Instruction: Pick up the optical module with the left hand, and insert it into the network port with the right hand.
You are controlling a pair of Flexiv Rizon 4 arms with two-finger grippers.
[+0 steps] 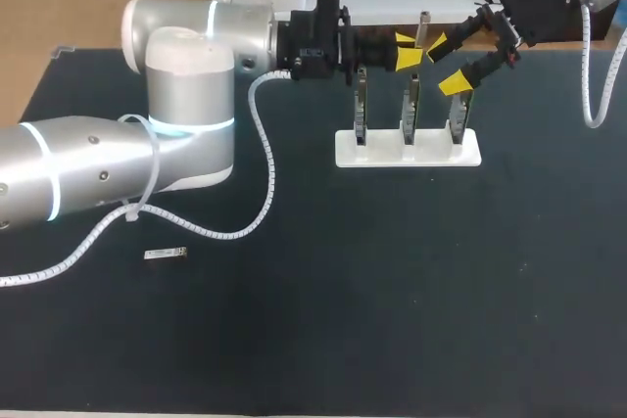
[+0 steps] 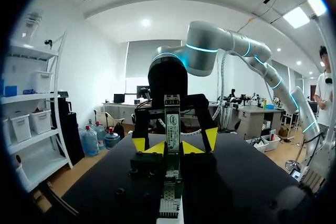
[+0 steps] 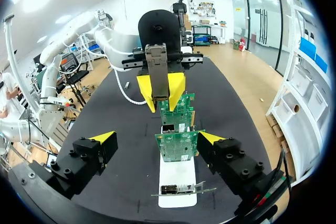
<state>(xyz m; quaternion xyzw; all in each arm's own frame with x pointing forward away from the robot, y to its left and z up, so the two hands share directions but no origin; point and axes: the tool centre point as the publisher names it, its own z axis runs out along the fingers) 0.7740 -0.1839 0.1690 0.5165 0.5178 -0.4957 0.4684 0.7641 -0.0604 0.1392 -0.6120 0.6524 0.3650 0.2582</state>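
Two grippers are crowded round one small part, and that is where I judge the trouble lies. My left gripper (image 3: pixel 161 92) is clamped on the optical module (image 2: pixel 172 124), holding it upright above the network cards (image 3: pixel 176 145) in their white stand (image 1: pixel 382 157). My right gripper (image 3: pixel 156 139) stands wide, one finger out to each side, with the module ahead of it and not gripped by it.

If my right fingers close off-centre, they could strike my left fingertips or twist the module askew. If my left lets go before the right has a firm hold, the module would fall among the cards. A tilted grip would likely jam at the network port, whose mouth I cannot make out from here. My right's lower finger also hangs near a card's top edge and could catch it and rock the stand.

As for writing, the module's face carries a pale label with a blue mark and fine print too small to read
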